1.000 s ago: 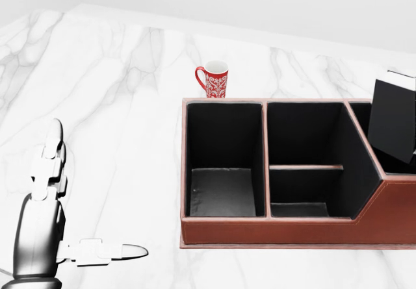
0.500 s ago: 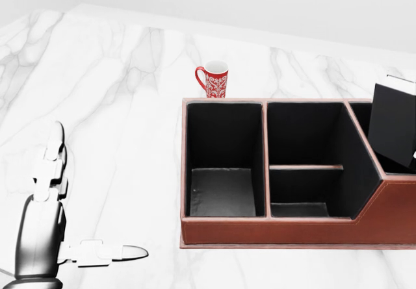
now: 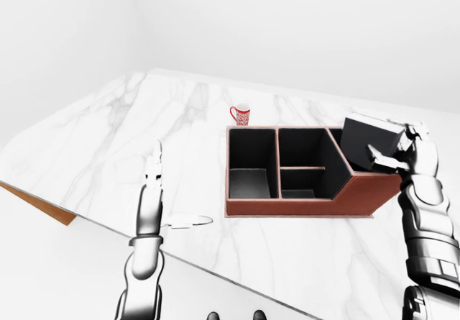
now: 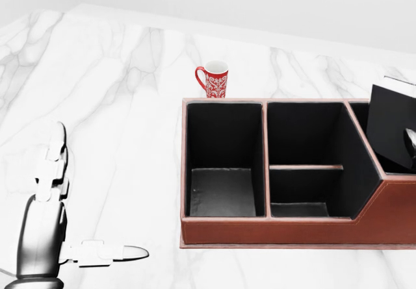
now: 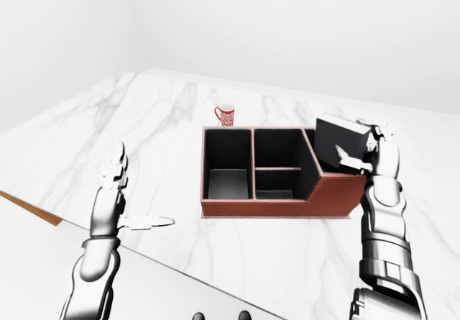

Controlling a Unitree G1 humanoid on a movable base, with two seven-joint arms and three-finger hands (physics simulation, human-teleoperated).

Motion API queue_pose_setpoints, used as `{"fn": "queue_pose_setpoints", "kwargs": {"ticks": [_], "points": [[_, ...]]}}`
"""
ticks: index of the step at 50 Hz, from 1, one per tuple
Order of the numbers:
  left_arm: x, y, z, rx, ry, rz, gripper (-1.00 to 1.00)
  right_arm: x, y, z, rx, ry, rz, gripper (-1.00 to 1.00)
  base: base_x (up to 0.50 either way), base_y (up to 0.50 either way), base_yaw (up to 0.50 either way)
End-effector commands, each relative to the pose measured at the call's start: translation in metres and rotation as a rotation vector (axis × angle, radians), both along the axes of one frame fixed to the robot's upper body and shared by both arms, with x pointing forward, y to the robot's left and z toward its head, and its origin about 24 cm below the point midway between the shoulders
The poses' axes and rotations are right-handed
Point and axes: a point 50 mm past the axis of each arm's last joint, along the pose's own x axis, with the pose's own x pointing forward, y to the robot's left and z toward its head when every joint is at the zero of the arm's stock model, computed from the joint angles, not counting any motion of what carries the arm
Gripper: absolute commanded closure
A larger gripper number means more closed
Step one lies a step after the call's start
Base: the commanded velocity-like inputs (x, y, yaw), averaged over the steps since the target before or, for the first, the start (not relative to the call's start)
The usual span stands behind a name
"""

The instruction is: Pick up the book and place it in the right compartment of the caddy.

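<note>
The black book (image 3: 365, 141) with white page edges tilts over the right compartment of the caddy (image 3: 302, 206), its lower end dipping inside. My right hand (image 3: 392, 146) is shut on it, the thumb across the cover and the fingers over the top edge. In the head view the book (image 4: 390, 132) is cut off by the right edge. The caddy is brown leather with black insides; its left and middle compartments hold nothing. My left hand (image 4: 97, 195) hovers open above the marble, left of the caddy, fingers up and thumb out to the right.
A red and white patterned mug (image 4: 213, 80) stands just past the caddy's upper left corner. The white marble table (image 3: 93, 147) runs wide to the left; its near edge (image 3: 36, 203) crosses the lower left of the left-eye view.
The book has sunk a little lower into the right compartment and shifted slightly left. A fingertip of my right hand now shows at the head view's right edge. Left hand unmoved.
</note>
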Motion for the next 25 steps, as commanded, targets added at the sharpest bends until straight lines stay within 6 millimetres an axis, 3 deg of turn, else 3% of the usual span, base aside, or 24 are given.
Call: {"fn": "queue_pose_setpoints", "kwargs": {"ticks": [1,25], "points": [[0.0002,-0.0008,0.0009,0.005,-0.004,-0.001,-1.0,0.0009,-0.0011,0.0125,0.002,-0.056,-0.013,-1.0,0.0,0.0,0.0],[0.0012,0.002,-0.0056,0.005,0.023,0.012,-1.0,0.0015,-0.0018,0.0082,0.012,-0.038,-0.015,-1.0,0.0,0.0,0.0]]}}
